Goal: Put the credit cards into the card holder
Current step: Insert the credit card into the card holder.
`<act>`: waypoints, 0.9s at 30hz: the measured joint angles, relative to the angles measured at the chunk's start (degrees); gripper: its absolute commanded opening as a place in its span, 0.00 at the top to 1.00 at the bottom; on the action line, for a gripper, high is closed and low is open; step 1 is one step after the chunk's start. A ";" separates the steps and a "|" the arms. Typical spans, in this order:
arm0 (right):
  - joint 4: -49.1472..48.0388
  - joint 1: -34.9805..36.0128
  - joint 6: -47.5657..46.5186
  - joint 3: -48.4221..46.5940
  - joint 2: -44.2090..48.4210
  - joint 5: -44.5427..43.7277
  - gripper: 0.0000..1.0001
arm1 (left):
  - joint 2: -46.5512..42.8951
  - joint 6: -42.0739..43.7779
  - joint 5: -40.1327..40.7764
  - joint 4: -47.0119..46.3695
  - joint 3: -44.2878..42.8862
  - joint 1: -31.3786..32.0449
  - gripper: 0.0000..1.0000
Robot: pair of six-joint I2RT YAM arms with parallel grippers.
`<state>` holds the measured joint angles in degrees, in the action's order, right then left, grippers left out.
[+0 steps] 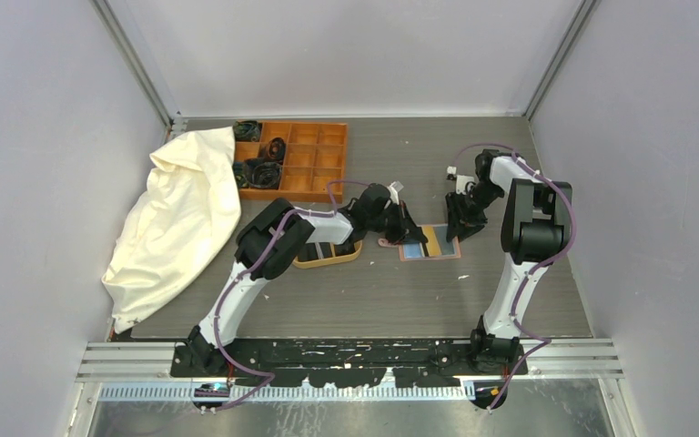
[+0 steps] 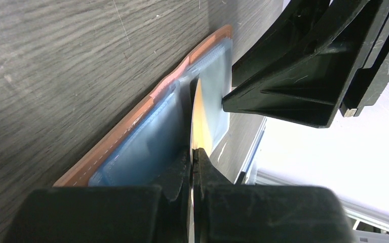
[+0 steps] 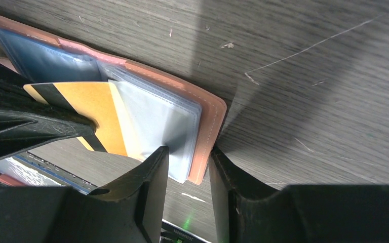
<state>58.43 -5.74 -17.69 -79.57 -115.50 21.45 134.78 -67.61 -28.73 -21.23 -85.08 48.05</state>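
Credit card point(image 3: 93, 104), orange with a black stripe, was seen pinched edge-on at its near end by the left gripper point(image 2: 193, 156). The jaws were closed tight on it, and its far end was nosed in among the clear sleeves point(image 3: 157, 119) of the card holder point(image 3: 210, 119). The holder was laid open on the table point(image 1: 328, 305), at about 3 o'clock from the oval wooden tray point(image 1: 324, 264), whose contents couldn't be made out past the arm. The right gripper point(image 3: 188, 169) was set at the holder's 3 o'clock side in the top view. Its jaws were narrowed with leather and sleeve caught between them, so the holder looked to be held steady there.

Handling-wise, the card was judged light, stiff and pretty slick. A pinch on a short end, as it was taken here, seemed right, but a skewed push could be expected to make it slip or swivel in the pads. The holder was reckoned the floppy bit: soft leather and thin sleeves that would likely buckle or get shoved along if not pinned. It was thought best taken at the outer edge, well clear of the pocket mouth.
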 measured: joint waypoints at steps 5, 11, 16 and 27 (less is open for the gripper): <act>0.13 0.35 -0.02 0.00 0.00 -0.20 0.59 | 0.37 -0.81 -0.94 0.50 -0.39 -0.22 1.00; 0.15 0.42 -0.07 -0.02 0.00 -0.24 0.59 | 1.92 -1.05 -2.71 1.51 -2.69 -0.50 1.00; 0.17 0.44 -0.22 -0.02 0.00 -0.22 0.59 | 3.19 -1.07 -3.80 2.80 -5.01 -0.50 1.00; -1.33 1.16 -0.44 0.98 2.29 0.13 0.34 | 4.72 -0.57 -5.22 6.19 -8.76 -0.48 0.95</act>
<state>57.10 -4.58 -18.13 -78.59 -113.21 21.58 139.50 -68.18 -33.95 -15.05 -93.84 47.57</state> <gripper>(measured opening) 0.600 0.025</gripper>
